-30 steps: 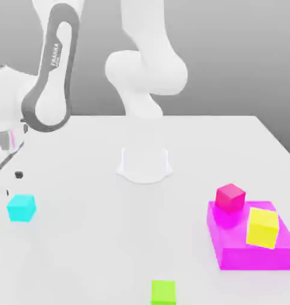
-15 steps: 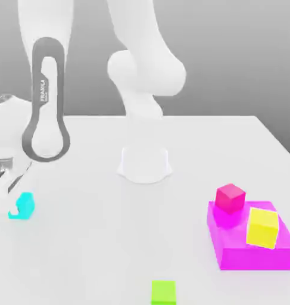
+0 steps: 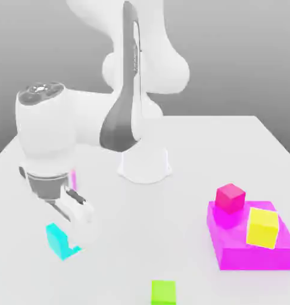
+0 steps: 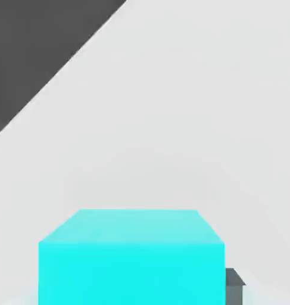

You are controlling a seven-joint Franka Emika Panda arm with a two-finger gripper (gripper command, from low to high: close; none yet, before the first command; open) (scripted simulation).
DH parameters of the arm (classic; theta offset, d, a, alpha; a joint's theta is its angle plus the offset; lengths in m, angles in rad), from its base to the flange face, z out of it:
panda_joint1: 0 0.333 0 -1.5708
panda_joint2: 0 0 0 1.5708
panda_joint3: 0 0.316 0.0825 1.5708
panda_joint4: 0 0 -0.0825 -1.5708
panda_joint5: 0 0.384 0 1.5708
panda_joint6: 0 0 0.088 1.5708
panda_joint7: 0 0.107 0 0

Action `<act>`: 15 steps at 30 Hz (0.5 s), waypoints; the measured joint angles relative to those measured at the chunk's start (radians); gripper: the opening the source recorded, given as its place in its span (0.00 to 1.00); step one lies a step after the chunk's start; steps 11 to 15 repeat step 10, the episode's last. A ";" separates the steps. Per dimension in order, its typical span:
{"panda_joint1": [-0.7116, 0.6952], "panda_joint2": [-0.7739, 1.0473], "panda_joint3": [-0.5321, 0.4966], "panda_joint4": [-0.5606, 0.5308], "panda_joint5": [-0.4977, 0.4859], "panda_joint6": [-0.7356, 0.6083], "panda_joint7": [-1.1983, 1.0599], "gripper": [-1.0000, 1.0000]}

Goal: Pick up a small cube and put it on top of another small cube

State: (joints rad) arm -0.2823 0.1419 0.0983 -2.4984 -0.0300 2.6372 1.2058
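Exterior view: the white robot gripper (image 3: 75, 229) has its jaws closed on the small plain cyan cube (image 3: 56, 240), held over the table (image 3: 120, 277) toward the exterior view's left edge of it. Cube presents as rigid, probably light and not fragile; smooth faces may slip if gripped off-centre.

Hand view: cube sits squarely at the jaws. Opposite side faces, gripped at mid-height, are judged the proper hold, leaving the underside free for stacking.
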 joint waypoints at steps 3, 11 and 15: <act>0.077 0.036 0.076 0.050 -0.032 -0.014 -0.029 0.00; 0.148 0.181 0.083 0.096 -0.108 0.080 -0.008 1.00; 0.148 0.181 0.083 0.096 -0.108 0.080 -0.008 1.00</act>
